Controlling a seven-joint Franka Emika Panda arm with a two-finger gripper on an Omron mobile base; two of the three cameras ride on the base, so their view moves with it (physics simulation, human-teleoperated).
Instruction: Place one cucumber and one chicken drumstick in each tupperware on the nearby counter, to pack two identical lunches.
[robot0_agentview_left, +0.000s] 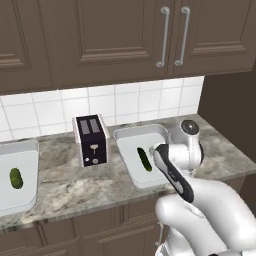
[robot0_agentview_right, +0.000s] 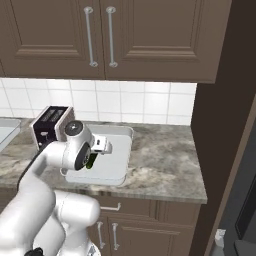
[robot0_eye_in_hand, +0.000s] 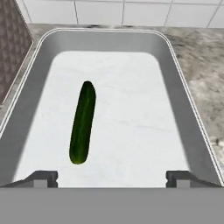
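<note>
A long dark green cucumber (robot0_eye_in_hand: 83, 123) lies flat in the right tupperware (robot0_eye_in_hand: 109, 40), left of the tray's middle. My gripper (robot0_eye_in_hand: 111, 179) hovers above the tray's near end, open, its fingertips (robot0_eye_in_hand: 44, 178) wide apart and holding nothing. From the left base, the same cucumber (robot0_agentview_left: 145, 159) lies in that tupperware (robot0_agentview_left: 140, 134), beside my hand. A second tupperware (robot0_agentview_left: 20, 200) at the far left holds a short, lighter green cucumber (robot0_agentview_left: 16, 178). From the right base, my gripper (robot0_agentview_right: 102, 145) is over the tupperware (robot0_agentview_right: 119, 150), partly covering the cucumber (robot0_agentview_right: 91, 162). No chicken drumstick is in view.
A dark toaster (robot0_agentview_left: 91, 140) stands on the counter (robot0_agentview_left: 65, 186) between the two trays. White tiles and dark upper cabinets (robot0_agentview_left: 115, 35) back the counter. A tall dark panel (robot0_agentview_right: 220, 125) closes the counter's right end.
</note>
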